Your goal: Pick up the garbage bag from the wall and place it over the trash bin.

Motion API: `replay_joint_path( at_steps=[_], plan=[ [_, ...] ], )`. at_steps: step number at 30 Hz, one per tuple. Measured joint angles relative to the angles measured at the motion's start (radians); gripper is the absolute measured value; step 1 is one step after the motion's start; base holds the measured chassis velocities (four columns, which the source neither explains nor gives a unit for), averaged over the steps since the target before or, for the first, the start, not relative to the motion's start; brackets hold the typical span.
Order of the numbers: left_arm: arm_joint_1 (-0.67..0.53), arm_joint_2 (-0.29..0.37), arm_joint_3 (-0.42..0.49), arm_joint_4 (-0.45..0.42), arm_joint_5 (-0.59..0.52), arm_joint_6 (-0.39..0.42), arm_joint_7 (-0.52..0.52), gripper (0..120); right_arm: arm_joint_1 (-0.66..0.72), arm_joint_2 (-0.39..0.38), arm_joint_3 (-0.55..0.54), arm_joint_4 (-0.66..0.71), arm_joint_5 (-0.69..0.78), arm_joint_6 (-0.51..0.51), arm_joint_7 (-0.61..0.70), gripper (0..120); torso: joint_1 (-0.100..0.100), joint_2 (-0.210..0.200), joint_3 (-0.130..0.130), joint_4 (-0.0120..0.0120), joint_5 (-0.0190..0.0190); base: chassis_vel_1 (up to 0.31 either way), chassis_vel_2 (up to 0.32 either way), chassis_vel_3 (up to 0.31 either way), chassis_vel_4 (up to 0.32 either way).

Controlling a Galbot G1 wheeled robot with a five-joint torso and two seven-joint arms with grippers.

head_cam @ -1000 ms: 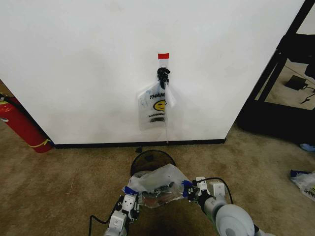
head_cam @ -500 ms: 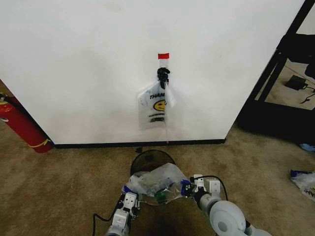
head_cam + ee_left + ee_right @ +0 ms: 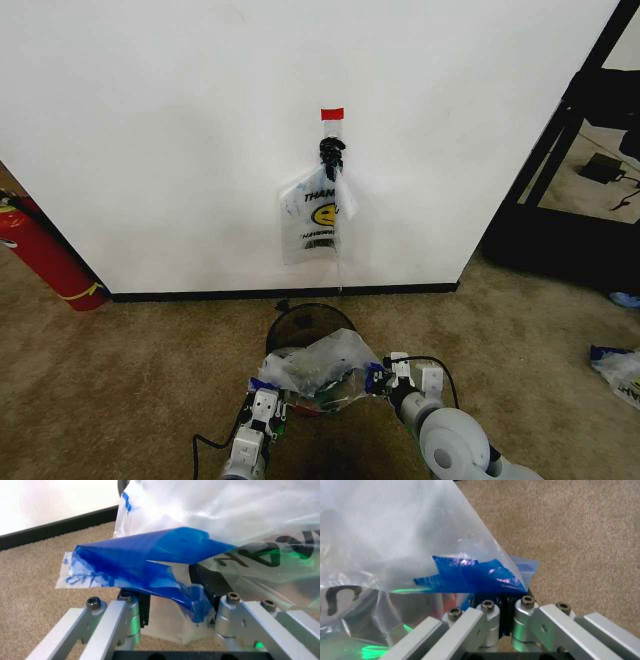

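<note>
Low in the frame, your right gripper [image 3: 385,376] clenched the garbage bag [image 3: 318,370], your left gripper partly open at it, the bag stretched above the trash bin [image 3: 310,322]

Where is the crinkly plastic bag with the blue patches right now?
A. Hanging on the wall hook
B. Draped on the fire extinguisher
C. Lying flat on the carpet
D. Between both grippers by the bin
D: the right gripper clamps a blue corner of the garbage bag at the trash bin, the left gripper partly open at another.

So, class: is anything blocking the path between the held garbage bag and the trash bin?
Nothing visible. The garbage bag, stretched between the left gripper and right gripper, hangs right at the trash bin.
</note>
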Motion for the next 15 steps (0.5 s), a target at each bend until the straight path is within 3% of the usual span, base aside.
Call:
replay_joint_path(
  at_steps=[6, 10, 15],
  plan=[
    [0.023, 0.005, -0.012, -0.035, 0.002, 0.010, 0.007, 46, -0.013, -0.007, 0.005, 0.007, -0.014, 0.004, -0.003, 1, 0.000, 0.000, 0.000, 0.0000, 0.0000, 0.000, 0.000, 0.000, 0.000],
    [0.063, 0.024, -0.047, -0.089, 0.016, 0.031, 0.030, 65, -0.041, -0.028, 0.016, 0.046, -0.022, 0.003, -0.006, 19, 0.000, 0.000, 0.000, 0.0000, -0.0001, 0.000, 0.000, 0.000, 0.000],
    [0.113, 0.049, -0.068, -0.139, 0.047, 0.042, 0.053, 79, -0.069, -0.054, 0.028, 0.085, -0.049, 0.007, -0.017, 35, 0.000, 0.000, 0.000, -0.0001, 0.0000, 0.000, 0.000, 0.000, 0.000]
  ],
)
